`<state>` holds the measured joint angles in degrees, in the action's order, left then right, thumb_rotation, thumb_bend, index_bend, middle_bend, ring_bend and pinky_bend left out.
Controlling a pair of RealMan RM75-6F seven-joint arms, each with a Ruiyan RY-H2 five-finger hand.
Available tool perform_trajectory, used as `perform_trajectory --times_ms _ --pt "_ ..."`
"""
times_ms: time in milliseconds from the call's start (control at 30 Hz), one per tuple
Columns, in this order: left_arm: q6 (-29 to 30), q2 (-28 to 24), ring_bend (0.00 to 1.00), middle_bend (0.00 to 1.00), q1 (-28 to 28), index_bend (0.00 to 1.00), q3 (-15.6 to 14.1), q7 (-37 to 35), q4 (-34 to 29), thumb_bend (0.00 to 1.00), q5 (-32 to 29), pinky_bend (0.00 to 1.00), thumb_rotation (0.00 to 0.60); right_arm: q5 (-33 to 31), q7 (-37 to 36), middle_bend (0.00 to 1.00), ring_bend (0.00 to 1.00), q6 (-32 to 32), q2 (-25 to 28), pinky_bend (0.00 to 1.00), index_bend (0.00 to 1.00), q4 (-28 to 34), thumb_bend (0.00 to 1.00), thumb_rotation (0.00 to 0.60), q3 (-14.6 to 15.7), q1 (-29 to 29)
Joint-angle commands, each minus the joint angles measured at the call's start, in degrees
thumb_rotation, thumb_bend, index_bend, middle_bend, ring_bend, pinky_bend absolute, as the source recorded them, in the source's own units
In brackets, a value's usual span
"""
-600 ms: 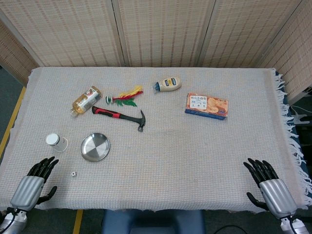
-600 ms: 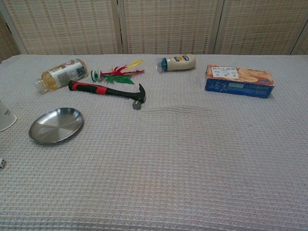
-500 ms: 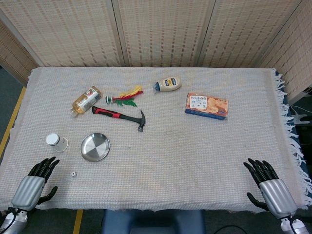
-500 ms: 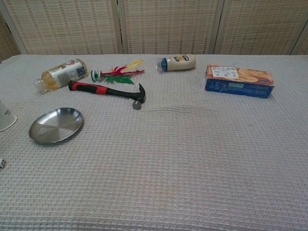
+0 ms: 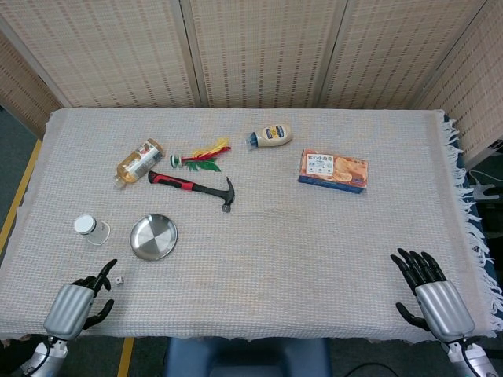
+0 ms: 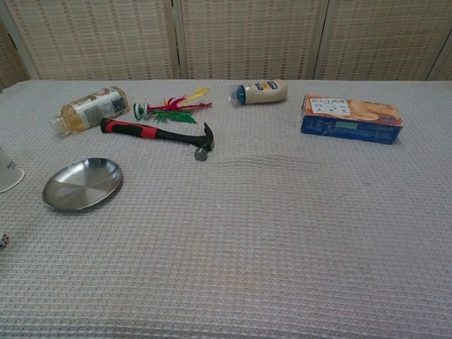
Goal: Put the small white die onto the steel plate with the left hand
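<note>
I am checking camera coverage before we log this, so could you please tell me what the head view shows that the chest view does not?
Only the head view shows the left hand and right hand, both empty with fingers apart, and the whole white cup. The chest view adds nothing of its own; it clips the cup and the die at its left edge. Both show the steel plate, hammer, bottle and blue box.
</note>
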<state>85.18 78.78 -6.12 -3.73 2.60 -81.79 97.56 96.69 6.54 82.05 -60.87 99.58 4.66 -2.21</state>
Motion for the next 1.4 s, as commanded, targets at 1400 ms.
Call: perform_trajectory --times_ms 1400 --pt "-11.55 13.05 1.00 1.00 -5.13 0.44 4.25 3.99 16.11 0.39 -12.98 1.00 0.600 -5.20 3.31 0.00 0.00 -3.42 -1.44 0.00 0.00 -0.46 0.21 0.600 -1.44 -1.83"
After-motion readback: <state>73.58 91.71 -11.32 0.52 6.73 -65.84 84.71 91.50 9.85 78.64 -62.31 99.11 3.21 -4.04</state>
